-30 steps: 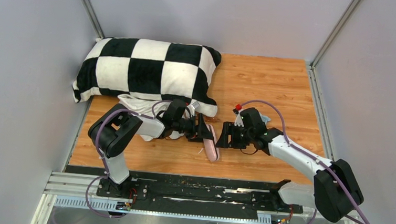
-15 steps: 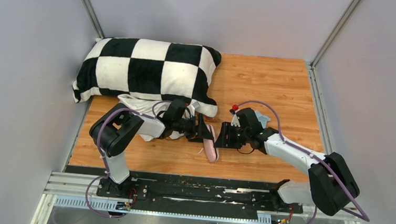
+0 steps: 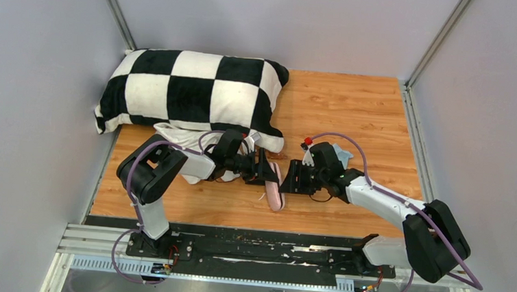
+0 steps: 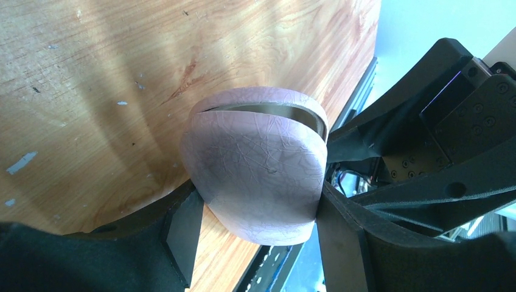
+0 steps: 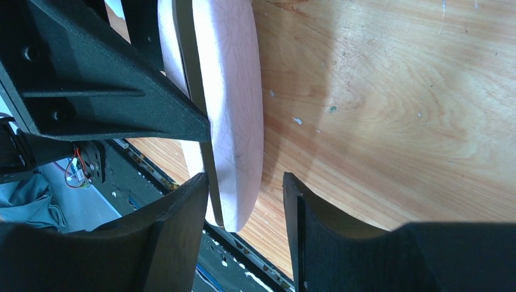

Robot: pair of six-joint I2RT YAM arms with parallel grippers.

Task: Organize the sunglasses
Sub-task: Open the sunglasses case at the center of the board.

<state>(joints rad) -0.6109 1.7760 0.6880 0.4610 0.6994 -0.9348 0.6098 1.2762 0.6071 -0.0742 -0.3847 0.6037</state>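
The pink oblong case [image 3: 275,188] stands on its edge on the wooden table, its lid ajar by a thin slit. My left gripper [image 3: 266,174] is shut on the case [image 4: 255,176], one finger on each narrow edge. My right gripper [image 3: 289,179] is open from the right, and the end of the case [image 5: 234,109] sits between its fingers. The case is close to one finger [image 5: 182,225] and apart from the other finger [image 5: 310,231]. The sunglasses are hidden or out of view.
A black-and-white checked pillow [image 3: 191,90] lies at the back left. A white cloth [image 3: 184,141] lies under my left arm. A small light-blue cloth [image 3: 342,152] lies behind my right wrist. The black base rail [image 3: 262,246] runs along the near edge.
My right gripper has closed a little, and its still open fingers straddle the end of the case. My left gripper and the case have stayed in place.
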